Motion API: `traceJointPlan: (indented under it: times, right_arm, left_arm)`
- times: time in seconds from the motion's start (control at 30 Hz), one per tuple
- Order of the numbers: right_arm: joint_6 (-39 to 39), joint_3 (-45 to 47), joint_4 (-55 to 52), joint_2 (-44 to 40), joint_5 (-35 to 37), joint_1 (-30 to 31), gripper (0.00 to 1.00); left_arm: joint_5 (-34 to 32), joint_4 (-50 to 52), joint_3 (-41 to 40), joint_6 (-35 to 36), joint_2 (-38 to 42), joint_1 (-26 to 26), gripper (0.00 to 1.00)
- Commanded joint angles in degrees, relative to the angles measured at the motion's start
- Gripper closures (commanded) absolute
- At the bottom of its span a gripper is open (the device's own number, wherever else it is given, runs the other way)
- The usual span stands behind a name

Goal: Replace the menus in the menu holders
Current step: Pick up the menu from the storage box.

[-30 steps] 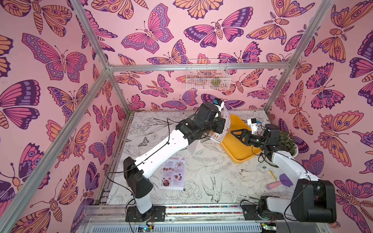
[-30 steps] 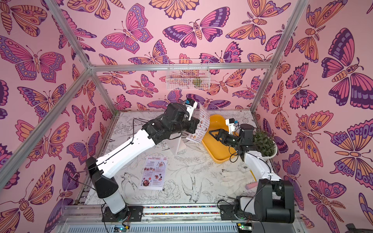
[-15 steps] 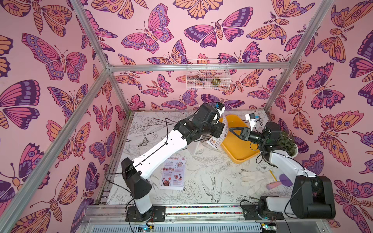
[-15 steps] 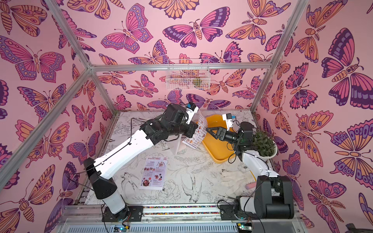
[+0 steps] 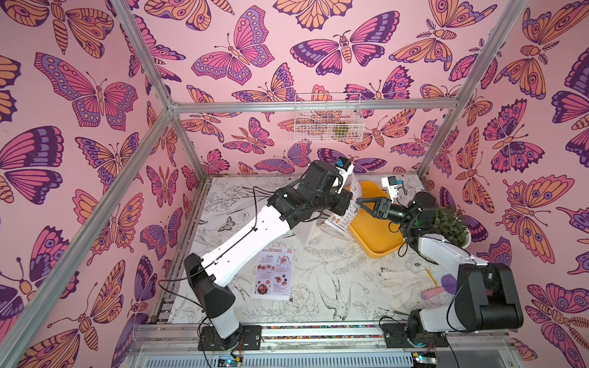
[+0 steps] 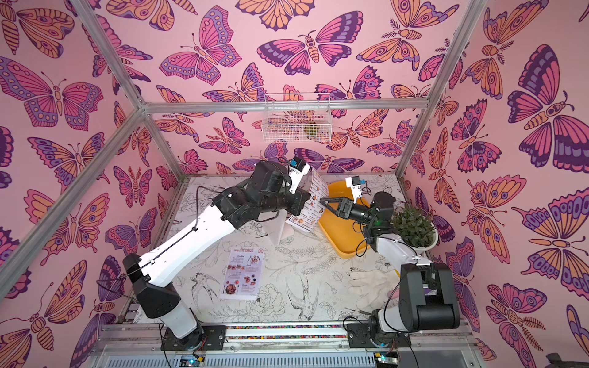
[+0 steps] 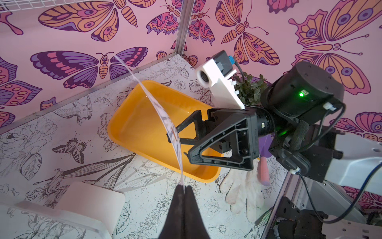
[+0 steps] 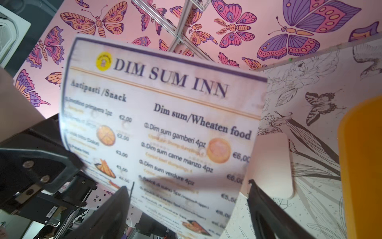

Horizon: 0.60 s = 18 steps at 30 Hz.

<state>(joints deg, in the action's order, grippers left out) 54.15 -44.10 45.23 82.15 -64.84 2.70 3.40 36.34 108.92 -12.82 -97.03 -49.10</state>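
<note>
Right pincer (image 5: 362, 205) has advanced, agape; left pincer (image 7: 183, 188) clenches upright DIM SUM INN menu (image 8: 161, 124).

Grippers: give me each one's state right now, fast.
Left gripper: shut on the DIM SUM INN menu, pinching its edge.
Right gripper: open, jaws close to that menu, gripping nothing.
</note>
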Motion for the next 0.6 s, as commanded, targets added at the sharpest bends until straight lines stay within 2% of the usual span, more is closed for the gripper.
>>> traceJointPlan:
  times: [0.0, 0.13, 0.3, 0.37, 0.47, 0.57]
  right_arm:
    - [4.0, -1.3, 7.3, 0.7, -1.6, 0.5, 0.12]
    - [8.2, -0.8, 13.5, 0.7, -2.2, 0.5, 0.14]
    - [7.8, -0.8, 12.7, -0.7, -2.3, 0.5, 0.16]
    - [4.7, -1.2, 7.4, -1.1, -2.0, 0.5, 0.15]
    - [-3.9, -2.7, -4.2, -1.1, -0.5, 0.9, 0.11]
    - [-5.7, -4.2, -5.8, 0.5, -0.3, 2.3, 0.09]
  left_arm:
    - [-0.5, 0.9, -0.2, 0.2, 2.3, 1.2, 1.00]
    - [-0.8, 0.7, -1.7, -0.1, 2.9, 2.2, 1.00]
    - [-0.8, -0.5, -4.5, -1.0, 4.5, 4.1, 1.00]
    - [-0.3, -0.8, -5.2, -1.3, 5.0, 4.6, 1.00]
    - [1.9, -0.9, -4.9, -0.9, 5.2, 4.7, 1.00]
    - [4.4, -0.8, -4.4, -1.1, 5.1, 4.6, 1.00]
